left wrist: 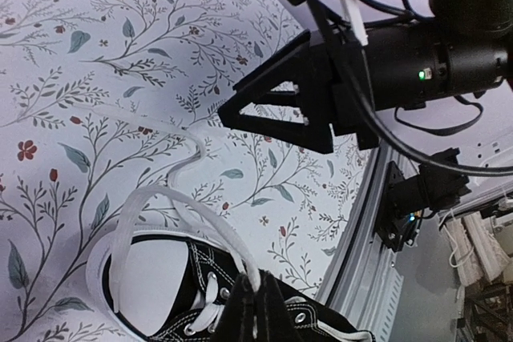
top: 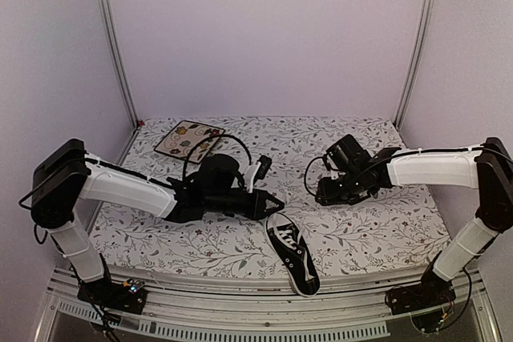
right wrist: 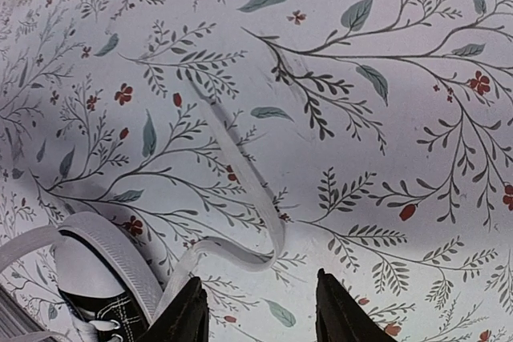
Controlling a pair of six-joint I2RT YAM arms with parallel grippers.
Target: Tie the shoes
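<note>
Two grippers: left [left wrist: 250, 302] pinching a lace [left wrist: 210, 223]; right [right wrist: 258, 278] parted, empty.
Sneaker [top: 292, 252]: just beside left (nearer), lengthwise toward near edge.

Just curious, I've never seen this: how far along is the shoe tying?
Barely started. No knot shows on the black sneaker. The left end effector appears to pinch a white lace loop; the right end effector hangs open over a loose lace strand. Crossing, knotting and tightening remain.

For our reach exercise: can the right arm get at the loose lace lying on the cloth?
Probably yes: the open right gripper hangs right by the loose lace, nothing lying between them.
</note>
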